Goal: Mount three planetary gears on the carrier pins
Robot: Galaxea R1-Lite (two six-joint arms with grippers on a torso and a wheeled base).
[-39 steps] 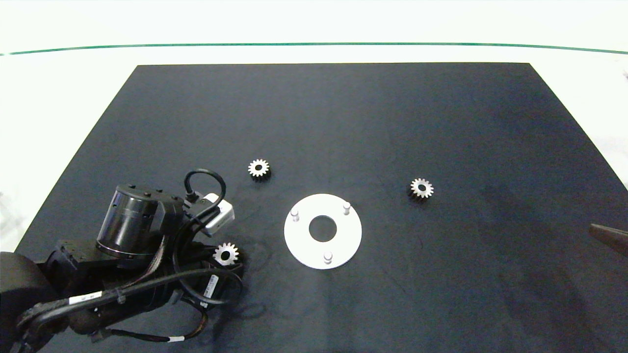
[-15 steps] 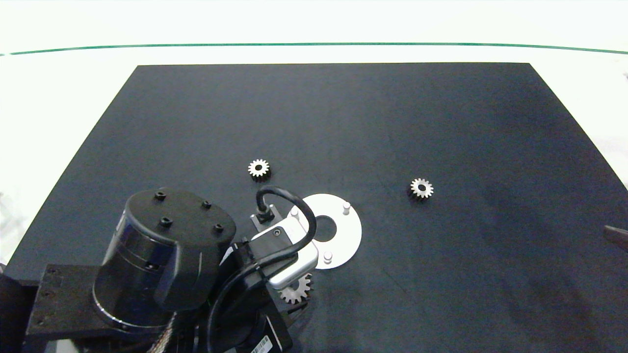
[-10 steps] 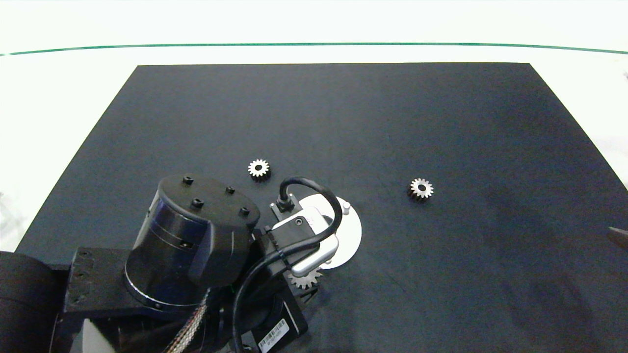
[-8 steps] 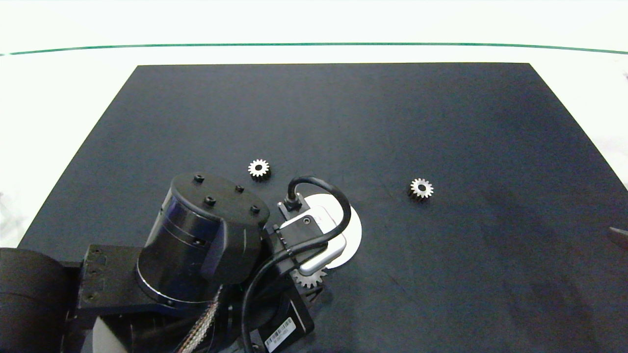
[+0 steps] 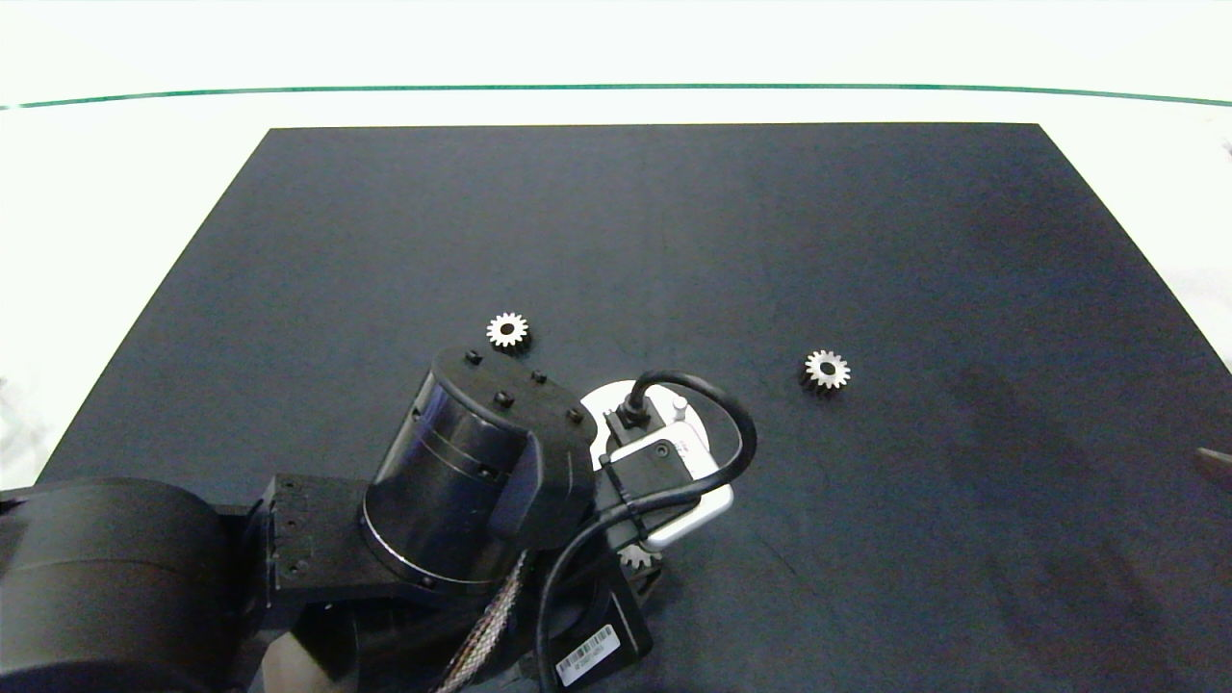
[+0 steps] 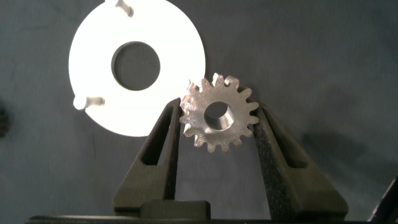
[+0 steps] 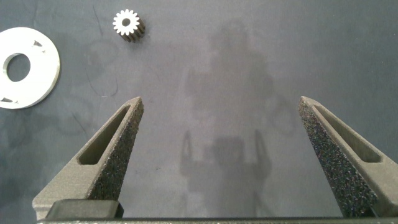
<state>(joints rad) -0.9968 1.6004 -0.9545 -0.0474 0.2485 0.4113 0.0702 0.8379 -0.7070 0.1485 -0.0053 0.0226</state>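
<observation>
My left gripper (image 6: 217,107) is shut on one planetary gear (image 6: 217,115), silver with a round centre hole, held flat between the two fingers. It hangs just beside the edge of the white carrier disc (image 6: 180,68), where two carrier pins (image 6: 87,101) show. In the head view the left arm covers most of the disc (image 5: 595,404); one pin (image 5: 680,404) and a bit of the held gear (image 5: 635,556) peek out. Two more gears lie on the mat, one behind-left of the disc (image 5: 507,329) and one to its right (image 5: 827,369). My right gripper (image 7: 221,99) hovers open over bare mat.
A black mat (image 5: 674,221) covers the white table. The right wrist view shows the right-hand gear (image 7: 127,23) and the disc (image 7: 43,68) well beyond the open fingers. Only a tip of the right gripper (image 5: 1215,464) enters at the head view's right edge.
The left arm has carried the gear from the mat's front left up and rightward to the disc's near edge, now covering most of the disc. The other gears have not moved.
</observation>
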